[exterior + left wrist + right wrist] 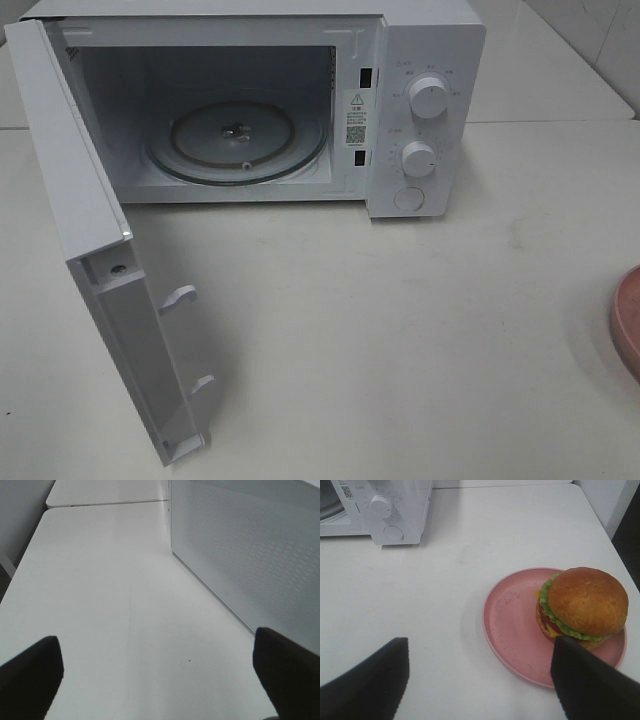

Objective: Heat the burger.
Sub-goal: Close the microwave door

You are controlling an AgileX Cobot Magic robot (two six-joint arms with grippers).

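The burger [582, 605], with a golden-brown bun, green lettuce, red tomato and yellow cheese, sits on a round pink plate [512, 625] in the right wrist view. My right gripper [477, 680] is open above the table, one finger beside the plate's near rim; it holds nothing. In the high view only the plate's edge [627, 320] shows at the right border; the burger is out of that view. The white microwave [420, 110] stands open, its glass turntable [238, 140] bare. My left gripper [160, 680] is open and empty beside the door's outer face [250, 550].
The microwave door [100, 260] swings out to the left toward the table's front. Two round knobs [428, 97] and a button sit on the microwave's right panel. A second table [105, 492] adjoins at the back.
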